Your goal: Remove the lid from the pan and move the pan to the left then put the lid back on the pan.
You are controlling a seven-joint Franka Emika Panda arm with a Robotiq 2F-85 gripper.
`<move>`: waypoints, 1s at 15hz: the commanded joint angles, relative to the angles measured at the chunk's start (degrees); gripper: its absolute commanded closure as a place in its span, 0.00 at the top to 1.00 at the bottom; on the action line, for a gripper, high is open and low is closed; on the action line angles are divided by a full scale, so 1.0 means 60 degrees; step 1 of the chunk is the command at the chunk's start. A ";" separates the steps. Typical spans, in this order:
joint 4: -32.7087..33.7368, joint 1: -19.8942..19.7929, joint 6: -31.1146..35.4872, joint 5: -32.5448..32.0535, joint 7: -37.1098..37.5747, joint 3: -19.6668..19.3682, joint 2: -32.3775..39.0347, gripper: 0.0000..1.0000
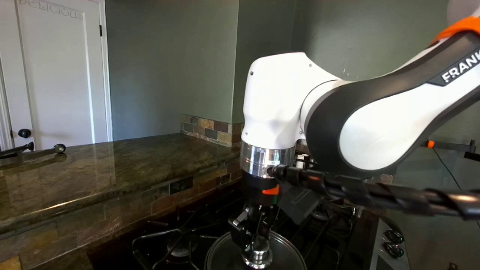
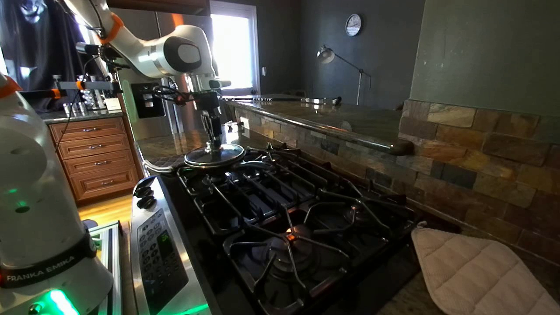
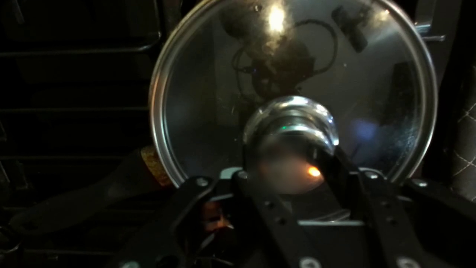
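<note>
One handle (image 3: 81, 204) juts from the lower left of the lid (image 3: 293, 80) in the wrist view, over the grate (image 3: 74, 109); with its brownish collar (image 3: 154, 165), it is the only plain sign of the pan (image 3: 128, 181), whose body lies hidden under the lid. I expect the pan to be stiff and the heavier piece, apt to swing when held far out, so its handle is best taken close to the lid's edge. At the lid's middle stands the knob (image 3: 292, 123); the gripper (image 3: 286, 158) has its fingers (image 3: 256, 197) parted only by the knob's width, one on either side, and appears to hold it. That seems the right place (the smooth glass around it offers little to pinch). The lid should be rigid, lighter, brittle if knocked; polished metal may slip or let it spin, so a low, square hold and a straight lift seem wise. Whether its rim touches the pan I cannot tell. Right of the lid lies a quilted mat (image 3: 469, 149).
</note>
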 commanded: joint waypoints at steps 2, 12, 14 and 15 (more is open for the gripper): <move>0.0123 0.0026 0.0013 -0.0123 0.0104 0.0043 0.0196 0.23; 0.0381 -0.0160 0.0377 0.0003 0.0079 -0.0229 -0.0377 1.00; 0.0687 -0.0285 0.0049 0.0141 0.0012 -0.0391 -0.0487 1.00; 0.0824 -0.0356 -0.0036 0.0186 0.0005 -0.0471 -0.0510 1.00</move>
